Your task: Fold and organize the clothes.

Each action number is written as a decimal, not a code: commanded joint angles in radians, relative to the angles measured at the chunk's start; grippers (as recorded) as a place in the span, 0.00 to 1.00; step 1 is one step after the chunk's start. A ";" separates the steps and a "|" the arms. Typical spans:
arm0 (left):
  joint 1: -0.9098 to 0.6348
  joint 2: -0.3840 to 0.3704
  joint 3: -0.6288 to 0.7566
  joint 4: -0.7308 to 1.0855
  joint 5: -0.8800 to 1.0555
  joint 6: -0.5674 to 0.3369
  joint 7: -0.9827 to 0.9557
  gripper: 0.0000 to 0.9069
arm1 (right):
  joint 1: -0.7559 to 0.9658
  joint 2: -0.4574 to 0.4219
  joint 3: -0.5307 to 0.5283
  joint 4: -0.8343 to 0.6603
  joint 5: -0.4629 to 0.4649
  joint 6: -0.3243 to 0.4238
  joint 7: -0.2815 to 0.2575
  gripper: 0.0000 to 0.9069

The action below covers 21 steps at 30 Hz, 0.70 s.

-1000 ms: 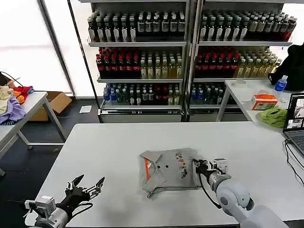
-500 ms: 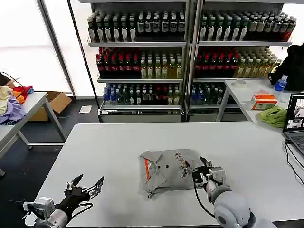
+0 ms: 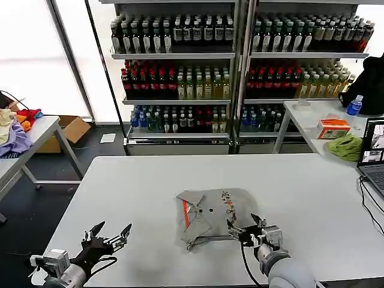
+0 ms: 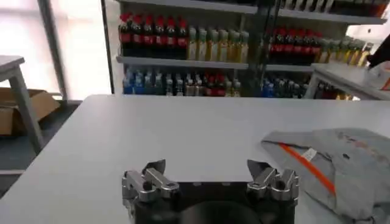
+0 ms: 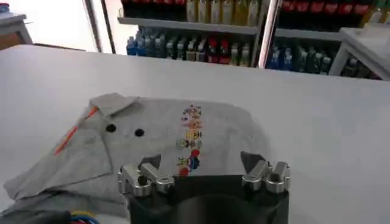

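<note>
Head view: white table across the lower frame; folded grey shirt at centre. Right gripper at its near edge, jaws spread, empty. Left gripper lower left, likewise spread, empty.

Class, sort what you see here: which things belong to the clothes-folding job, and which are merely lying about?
Belongs to the job:
- grey shirt, folded on the white table
- right claw, open at the shirt's near edge
- left claw, open, waiting at the table's near left corner

Just lying about:
- lime-green cloth on the side table
- laptop
- drinks shelves
</note>
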 commanded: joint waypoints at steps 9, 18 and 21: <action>-0.005 0.009 0.003 0.010 -0.002 0.001 0.004 1.00 | -0.027 0.015 0.017 -0.035 0.182 0.000 0.077 1.00; -0.006 0.007 0.001 0.008 -0.002 0.001 0.005 1.00 | -0.032 0.011 0.049 -0.011 0.211 0.001 0.083 1.00; -0.010 -0.004 -0.020 -0.001 -0.007 -0.007 0.005 1.00 | -0.037 0.012 0.107 0.050 0.123 0.003 0.046 1.00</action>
